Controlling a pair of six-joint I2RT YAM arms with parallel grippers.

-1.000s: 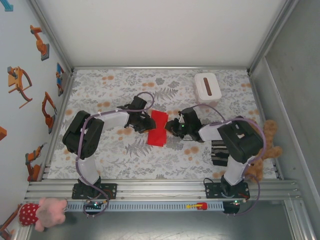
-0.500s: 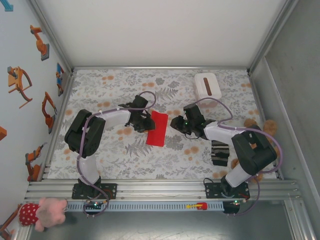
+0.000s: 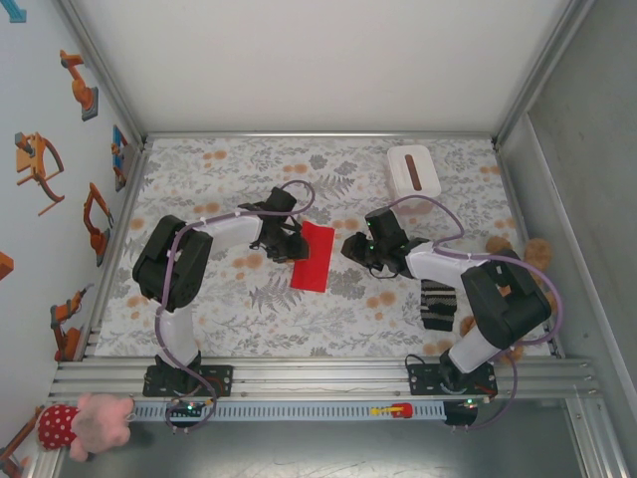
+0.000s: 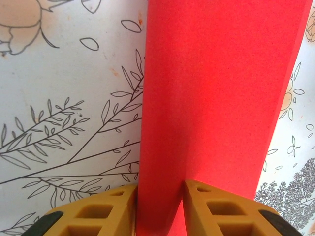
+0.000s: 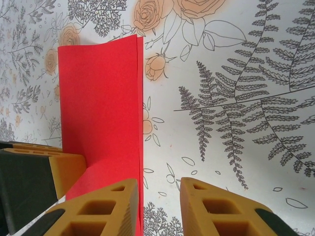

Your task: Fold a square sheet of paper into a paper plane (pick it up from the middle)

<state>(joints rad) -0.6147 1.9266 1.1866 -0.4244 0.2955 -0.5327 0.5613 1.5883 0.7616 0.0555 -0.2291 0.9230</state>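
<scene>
Between left claw (image 4: 160, 191) pads — square sheet of paper (image 4: 211, 98), pinched.

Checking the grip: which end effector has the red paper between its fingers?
The left end effector: the red paper fills its gap; the right end effector spans bare tablecloth.
</scene>
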